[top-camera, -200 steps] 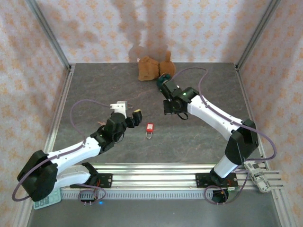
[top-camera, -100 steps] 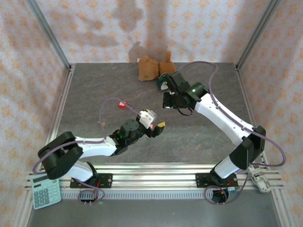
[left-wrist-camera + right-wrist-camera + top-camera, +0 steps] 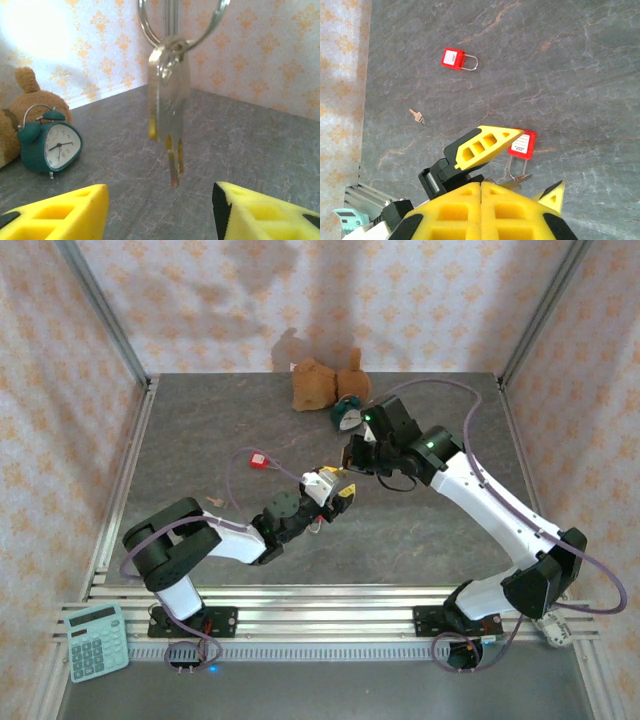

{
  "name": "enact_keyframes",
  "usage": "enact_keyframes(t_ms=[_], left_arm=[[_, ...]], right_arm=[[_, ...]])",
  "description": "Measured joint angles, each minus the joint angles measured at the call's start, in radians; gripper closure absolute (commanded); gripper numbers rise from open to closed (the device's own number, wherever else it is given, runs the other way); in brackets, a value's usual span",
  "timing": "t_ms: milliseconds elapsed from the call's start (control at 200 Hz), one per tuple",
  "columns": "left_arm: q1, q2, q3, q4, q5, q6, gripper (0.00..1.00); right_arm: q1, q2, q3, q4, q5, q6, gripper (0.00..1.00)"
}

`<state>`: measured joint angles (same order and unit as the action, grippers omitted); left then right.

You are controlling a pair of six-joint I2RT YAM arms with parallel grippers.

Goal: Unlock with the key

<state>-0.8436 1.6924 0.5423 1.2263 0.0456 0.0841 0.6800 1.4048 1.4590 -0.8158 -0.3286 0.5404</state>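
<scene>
Fingers [image 3: 75, 210] of the left end effector [image 3: 159, 196] stand partly apart with nothing gripped. From its wrist camera, a key ring [image 3: 172, 30] carrying silvery keys hangs in the air above the gap and touches neither yellow pad. The right end effector [image 3: 481, 187] is just above, its two yellow pads pressed together with no gap. The ring seems to be pinched there, though the contact itself is hidden. In the right wrist view, one yellow finger of the left end effector reaches in below the right one. A red padlock [image 3: 522, 145] lies flat on the surface [image 3: 200, 420] just beside that finger, its shackle pointing toward the camera. The key [image 3: 416, 116], a small tan sliver, lies on the surface by itself, well to the left of both end effectors and held by neither. A second red padlock [image 3: 454, 58] lies farther back, apart from the key. Near the back wall a teal alarm clock [image 3: 50, 148] stands upright beside a brown plush toy [image 3: 318, 383]. A calculator [image 3: 97, 640] rests at the near left corner.
</scene>
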Motion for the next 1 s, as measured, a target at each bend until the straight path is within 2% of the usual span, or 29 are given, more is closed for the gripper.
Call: enact_keyframes(t_ms=[385,661,811,1001], left_arm=[[0.000,0.034,0.009,0.122,0.000,-0.027,0.60],[0.000,0.051,0.024,0.134,0.004,-0.048,0.80],[0.000,0.051,0.024,0.134,0.007,-0.057,0.84],[0.000,0.051,0.024,0.134,0.008,-0.061,0.84]], right_arm=[[0.000,0.000,-0.049,0.080,-0.062,0.066,1.00],[0.000,0.000,-0.053,0.100,-0.064,0.077,1.00],[0.000,-0.005,-0.062,0.100,-0.060,0.077,1.00],[-0.009,-0.021,-0.079,0.101,-0.053,0.082,1.00]])
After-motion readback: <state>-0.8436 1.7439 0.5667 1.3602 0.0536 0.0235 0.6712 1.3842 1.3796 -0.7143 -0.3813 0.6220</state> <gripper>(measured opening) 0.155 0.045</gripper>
